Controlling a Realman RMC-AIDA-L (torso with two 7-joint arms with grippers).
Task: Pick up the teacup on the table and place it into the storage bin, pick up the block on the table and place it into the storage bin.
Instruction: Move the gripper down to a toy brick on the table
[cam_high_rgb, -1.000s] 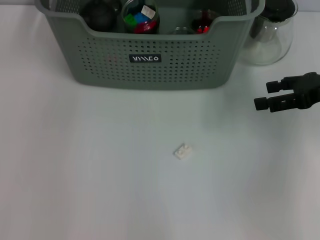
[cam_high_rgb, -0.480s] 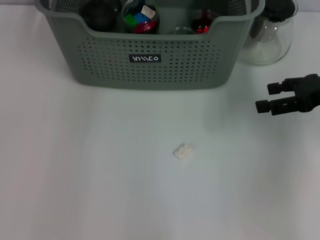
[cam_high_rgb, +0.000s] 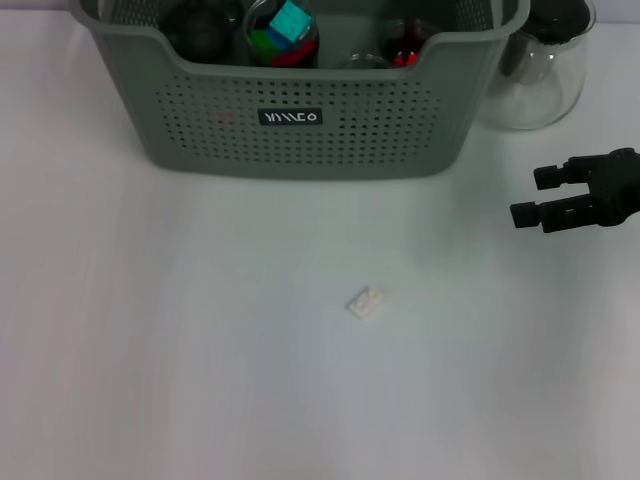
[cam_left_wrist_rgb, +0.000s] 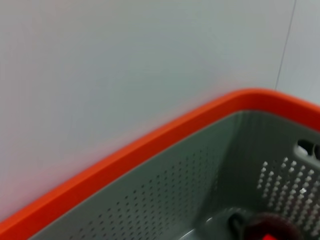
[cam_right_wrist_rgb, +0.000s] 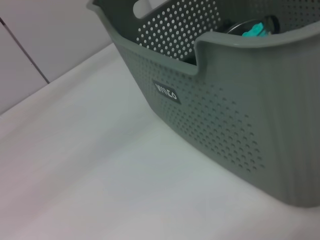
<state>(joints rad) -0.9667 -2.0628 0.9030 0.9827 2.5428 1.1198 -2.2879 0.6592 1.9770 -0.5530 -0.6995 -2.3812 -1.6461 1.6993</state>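
One block (cam_high_rgb: 367, 302) on table | right fingers (cam_high_rgb: 540, 195) apart, well right

Bright, even light; faint shadows (wrist views soft).

Right claw (cam_high_rgb: 527, 193) low at the right edge, fingers parted and empty, pointing left; left arm unseen.

White block (cam_high_rgb: 367, 301) before storage bin (cam_high_rgb: 300, 130)
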